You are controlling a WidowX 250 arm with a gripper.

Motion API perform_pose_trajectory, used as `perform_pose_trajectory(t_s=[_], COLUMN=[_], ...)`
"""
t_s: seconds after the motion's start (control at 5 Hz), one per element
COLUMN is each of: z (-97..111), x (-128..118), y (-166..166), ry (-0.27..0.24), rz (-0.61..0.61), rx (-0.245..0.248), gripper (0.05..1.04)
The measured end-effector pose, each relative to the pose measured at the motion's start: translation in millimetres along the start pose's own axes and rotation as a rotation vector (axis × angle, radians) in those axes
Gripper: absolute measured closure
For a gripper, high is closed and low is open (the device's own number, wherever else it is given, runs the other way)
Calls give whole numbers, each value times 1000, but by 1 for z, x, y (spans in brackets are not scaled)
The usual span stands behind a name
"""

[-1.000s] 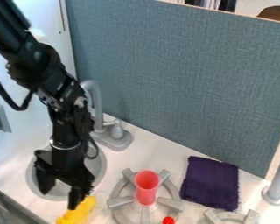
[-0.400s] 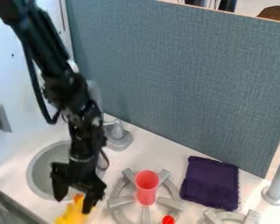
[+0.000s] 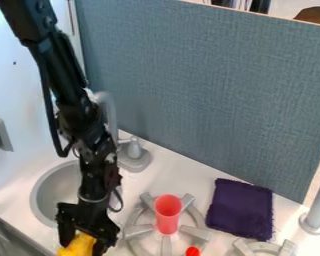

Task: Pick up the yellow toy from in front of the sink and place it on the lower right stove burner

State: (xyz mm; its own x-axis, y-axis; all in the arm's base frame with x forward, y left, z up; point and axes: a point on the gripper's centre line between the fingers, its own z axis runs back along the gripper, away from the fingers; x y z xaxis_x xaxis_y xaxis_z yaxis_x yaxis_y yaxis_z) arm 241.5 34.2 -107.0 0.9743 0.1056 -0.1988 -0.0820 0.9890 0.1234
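The gripper [image 3: 84, 245] is low at the bottom left of the camera view, over the counter's front part just beyond the sink's near right edge. Its fingers stand apart and open, one on each side of a yellow toy [image 3: 78, 245]. The toy's upper part lies between them, and its lower part is cut off by the bottom edge. Whether either finger presses on it, I cannot tell.
Left of the arm is the grey sink [image 3: 44, 192], with a faucet [image 3: 134, 158] behind. To the right, a red cup [image 3: 167, 212] stands upright on a burner [image 3: 137, 230], near a small red object [image 3: 193, 251]. Farther right lies a purple cloth [image 3: 241, 209].
From left of the toy, the gripper has swung right and then come down around it. The toy's orange part showed half a second ago and is now out of sight.
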Motion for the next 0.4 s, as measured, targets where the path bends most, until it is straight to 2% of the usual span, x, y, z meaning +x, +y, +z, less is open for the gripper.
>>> perform_pose_trajectory(t_s=[0.2,0.4], z=[0,19], x=[1,-11], y=[-5,-4], ry=[-19,-62], rz=[-7,-26], rx=[2,-11], gripper=[140,405])
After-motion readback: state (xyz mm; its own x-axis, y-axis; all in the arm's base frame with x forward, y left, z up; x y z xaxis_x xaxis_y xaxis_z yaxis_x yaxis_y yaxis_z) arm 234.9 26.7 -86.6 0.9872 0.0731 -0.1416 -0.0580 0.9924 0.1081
